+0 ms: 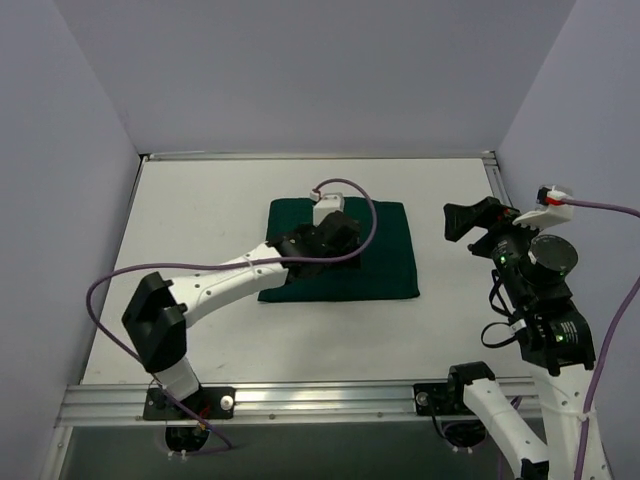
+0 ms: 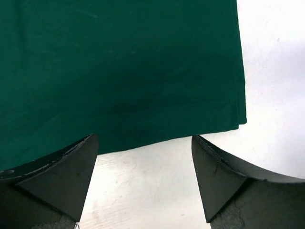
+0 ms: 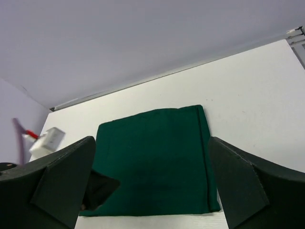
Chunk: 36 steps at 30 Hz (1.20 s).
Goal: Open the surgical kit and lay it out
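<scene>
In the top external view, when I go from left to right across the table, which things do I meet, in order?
left arm's elbow joint → dark green drape → right gripper → right arm's wrist

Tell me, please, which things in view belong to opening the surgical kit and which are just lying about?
Belongs to the job: folded dark green drape, contents hidden; left pincer, open over it; right pincer, open, away from it.
Just lying about: purple cable; aluminium rail; white table.
</scene>
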{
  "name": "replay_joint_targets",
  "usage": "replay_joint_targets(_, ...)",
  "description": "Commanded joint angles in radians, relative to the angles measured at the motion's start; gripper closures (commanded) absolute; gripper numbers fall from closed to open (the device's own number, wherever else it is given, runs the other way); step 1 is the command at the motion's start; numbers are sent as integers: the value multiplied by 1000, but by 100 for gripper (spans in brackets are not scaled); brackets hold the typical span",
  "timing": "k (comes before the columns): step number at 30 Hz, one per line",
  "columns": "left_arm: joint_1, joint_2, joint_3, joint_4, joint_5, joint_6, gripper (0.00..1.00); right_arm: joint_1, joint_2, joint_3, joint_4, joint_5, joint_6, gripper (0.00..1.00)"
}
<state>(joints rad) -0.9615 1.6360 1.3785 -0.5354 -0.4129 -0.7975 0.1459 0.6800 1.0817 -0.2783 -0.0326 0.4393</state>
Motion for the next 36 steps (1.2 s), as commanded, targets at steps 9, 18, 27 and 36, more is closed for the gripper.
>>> replay_joint_targets(9, -167, 422, 446, -95, -158, 66, 13, 9, -53, -6, -44, -92, -31, 0)
replay_joint_targets(18, -204, 637, 637, -92, -179, 70, 18, 9, -59, -34, -56, -135, -40, 0)
replay_joint_targets(27, -227, 777, 767, -113, -132, 107, 24, 9, -69, -57, -62, -133, -48, 0)
replay_joint_targets(36, -250, 805, 783, -103, -81, 127, 25, 9, -59, -71, -64, -144, -47, 0)
